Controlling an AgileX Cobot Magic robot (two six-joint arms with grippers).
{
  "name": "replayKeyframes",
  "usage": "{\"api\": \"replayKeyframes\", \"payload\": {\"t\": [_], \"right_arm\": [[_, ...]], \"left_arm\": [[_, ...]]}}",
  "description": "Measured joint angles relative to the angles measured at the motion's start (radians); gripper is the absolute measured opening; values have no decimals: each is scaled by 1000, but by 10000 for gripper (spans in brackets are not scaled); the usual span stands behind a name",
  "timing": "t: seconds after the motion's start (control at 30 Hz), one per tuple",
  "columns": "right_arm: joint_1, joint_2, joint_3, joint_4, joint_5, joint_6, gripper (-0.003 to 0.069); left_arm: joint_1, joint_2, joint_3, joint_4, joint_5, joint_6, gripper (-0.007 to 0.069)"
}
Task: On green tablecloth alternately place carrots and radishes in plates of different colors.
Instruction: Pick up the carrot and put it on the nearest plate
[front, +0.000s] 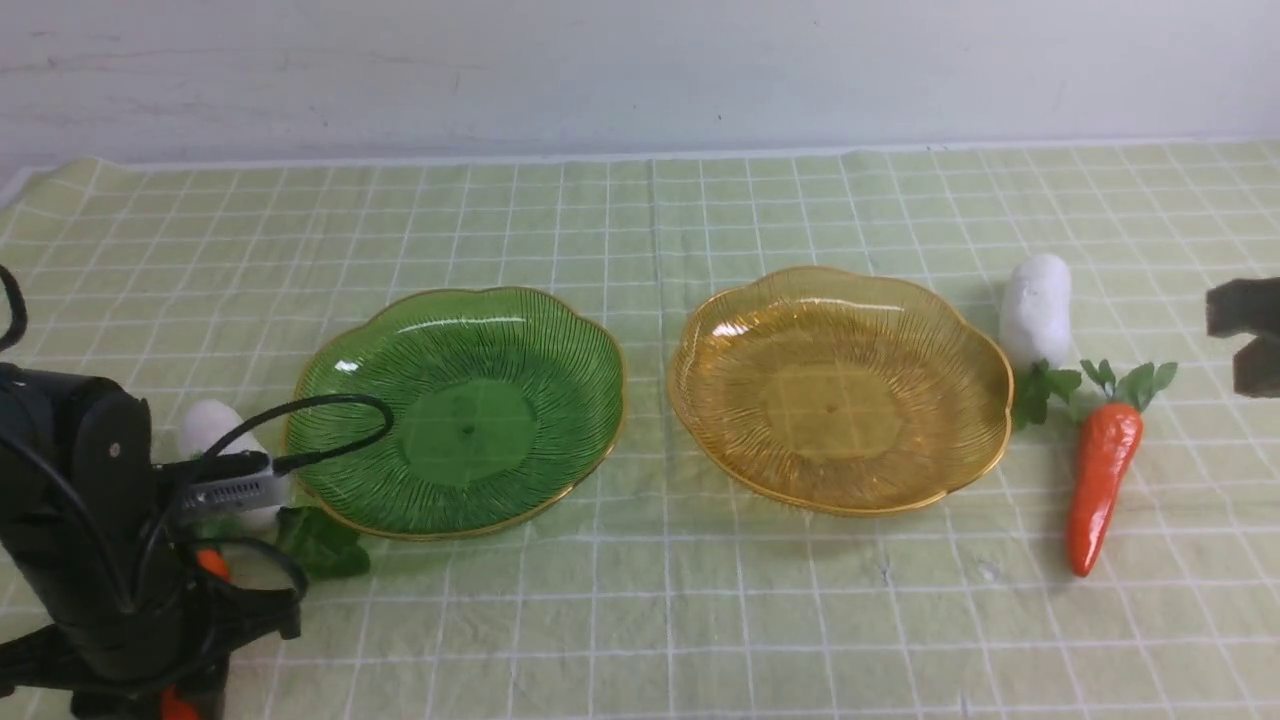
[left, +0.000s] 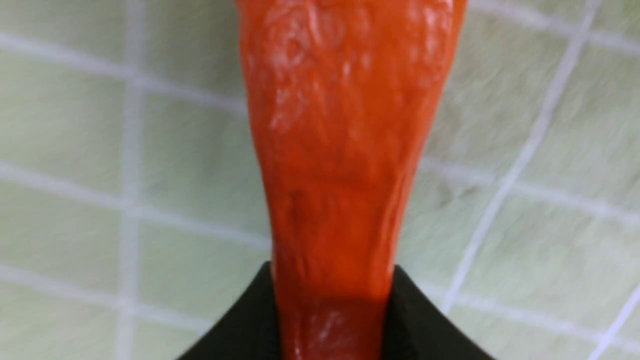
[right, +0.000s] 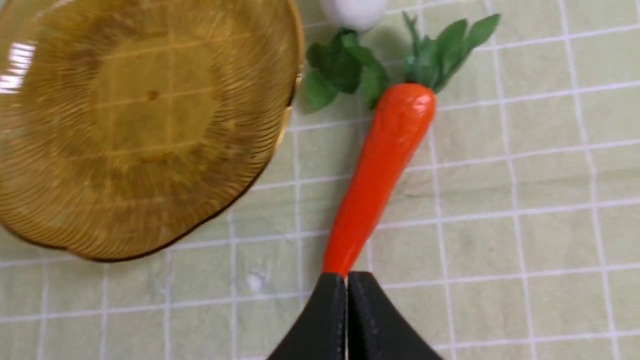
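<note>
The carrot (left: 340, 150) you want is in the left gripper (left: 332, 272). Its two black fingers pinch the thin end, one on each side. The body widens straight out ahead of the jaws, so its long axis runs in line with the gripper. It hangs close over the green tablecloth (front: 640, 230); whether it touches the cloth I cannot tell. In the front view only scraps of orange show behind the left arm (front: 80, 520), at the near left corner.

The green plate (front: 600, 345) lies just ahead and to the right of that arm. It is empty and the nearer of the two plates, so I judge the next move to be a short carry forward and rightward, thick end leading over the rim. A radish (front: 208, 420) sits half hidden just beside that plate's left rim; mind it.

The amber plate (front: 700, 340) is empty too. To its right lie the second radish (front: 1035, 300) and the second carrot (front: 1100, 480), point toward the robot, leaves away. The right gripper (right: 346, 280) hovers just short of that point, jaws pressed together, holding nothing.
</note>
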Motion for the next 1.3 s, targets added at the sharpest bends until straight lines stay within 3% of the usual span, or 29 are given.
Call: {"api": "replayKeyframes", "payload": {"t": [0.2,0.3,0.43,0.47,0.57,0.67,0.9,0.97,1.07,1.1,1.17,1.3], "right_arm": [[-61,126,-47,-32,7,25,39],[-73,201,-65,-2,-4,-19,111],[-73,327,-94,111,-61,-77,293],[-73,333,-96,115,-65,-79,311],[-73,439,-119,150,-117,-85,457],[-73,520,-129,152,-159,-92,531],[-73,654,-142,186,-208,-133,541],[-73,660,-146,195,-204,-155,514],[-75,665,-152,196,-193,-191,376],[-81,665,-157,197,-172,-201,271],[-84,660,-164,216,-141,-201,281],[-73,554,-170,289,-59,-239,290]], "left_arm": [[0,-248,-23,23,78,-4,197],[0,-364,-87,-31,84,67,197],[0,-361,-240,-184,78,285,197],[0,-357,-246,-191,77,285,197],[-2,-245,-328,-297,53,426,197],[-5,-117,-378,-357,19,497,197],[-42,185,-511,-407,-53,619,197],[-47,229,-535,-408,-53,626,197],[-50,298,-573,-409,-56,626,198],[-50,319,-583,-409,-59,626,218],[-50,330,-587,-409,-59,626,248],[-50,352,-590,-408,-48,627,460]]}}
